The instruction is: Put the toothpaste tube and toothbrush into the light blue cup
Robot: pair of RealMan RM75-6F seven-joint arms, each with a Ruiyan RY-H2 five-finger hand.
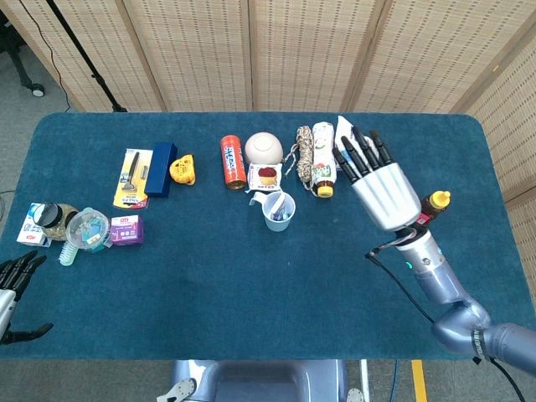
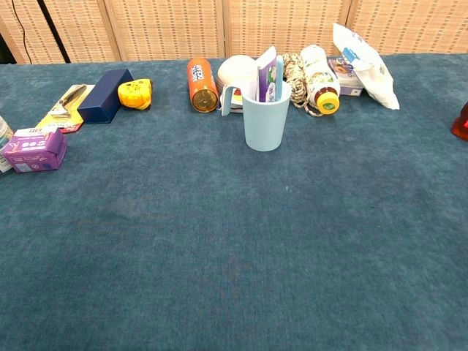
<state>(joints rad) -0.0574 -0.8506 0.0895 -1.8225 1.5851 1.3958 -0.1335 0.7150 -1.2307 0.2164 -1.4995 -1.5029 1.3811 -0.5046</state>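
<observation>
The light blue cup stands upright near the table's middle back. Inside it stand the toothpaste tube and the light blue toothbrush, both leaning against the rim. My right hand hovers to the right of the cup, well apart from it, fingers spread and holding nothing. My left hand shows at the lower left edge of the head view, fingers apart and empty. Neither hand appears in the chest view.
Behind the cup lie an orange can, a white bowl, a rope coil, a bottle with a yellow cap and a white packet. A razor pack, blue box, yellow object and purple box sit left; a honey bottle right.
</observation>
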